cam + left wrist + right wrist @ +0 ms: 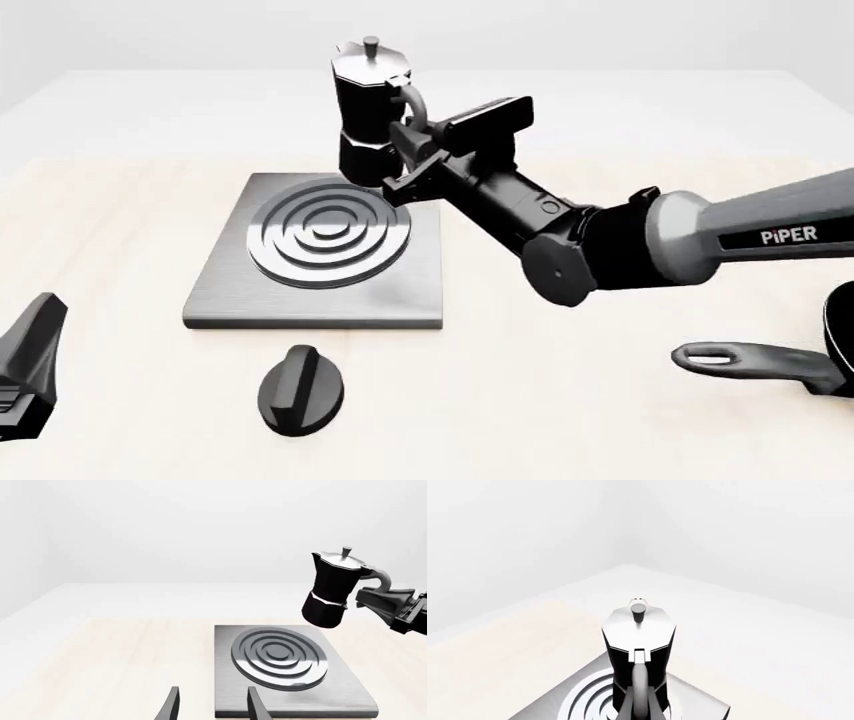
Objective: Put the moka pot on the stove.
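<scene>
The right gripper [411, 150] pinches the moka pot [366, 115] by its handle; its jaws hold it above the stove's [320, 252] far edge — near upright, knob up, handle toward the arm. The left gripper [212, 704] hangs with jaws spread over the counter [561, 380].

The right gripper [416, 150] is clamped on the curved handle of the moka pot [366, 115], holding it upright in the air above the far edge of the stove [320, 255]. The stove lies flat on the pale desk [561, 400], its round burner of silver rings bare. Just in front of the stove sits a black oval knob [300, 388] with a ridge. At the lower left edge the left gripper [27, 370] shows only in part. A black pan handle [754, 362] lies at the right edge.
</scene>
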Robot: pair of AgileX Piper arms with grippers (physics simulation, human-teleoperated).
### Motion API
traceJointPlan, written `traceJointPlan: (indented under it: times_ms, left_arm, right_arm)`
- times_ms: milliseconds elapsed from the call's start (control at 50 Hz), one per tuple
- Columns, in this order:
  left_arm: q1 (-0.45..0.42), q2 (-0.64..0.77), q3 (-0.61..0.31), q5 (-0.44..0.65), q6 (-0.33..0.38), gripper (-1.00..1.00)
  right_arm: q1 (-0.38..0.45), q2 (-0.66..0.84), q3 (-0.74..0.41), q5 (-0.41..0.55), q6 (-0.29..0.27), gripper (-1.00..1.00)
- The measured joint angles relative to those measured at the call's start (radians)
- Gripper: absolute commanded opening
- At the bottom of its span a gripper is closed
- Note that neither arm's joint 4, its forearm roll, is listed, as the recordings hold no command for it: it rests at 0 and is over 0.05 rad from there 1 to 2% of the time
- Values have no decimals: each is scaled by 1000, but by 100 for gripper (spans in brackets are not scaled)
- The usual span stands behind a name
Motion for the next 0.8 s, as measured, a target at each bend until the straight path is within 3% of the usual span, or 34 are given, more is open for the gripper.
traceJointPlan:
  times_ms: [800]
  left_arm:
    - [0,0,0,0,0,100]
  right_arm:
    - [36,212,-210,19,18,-100]
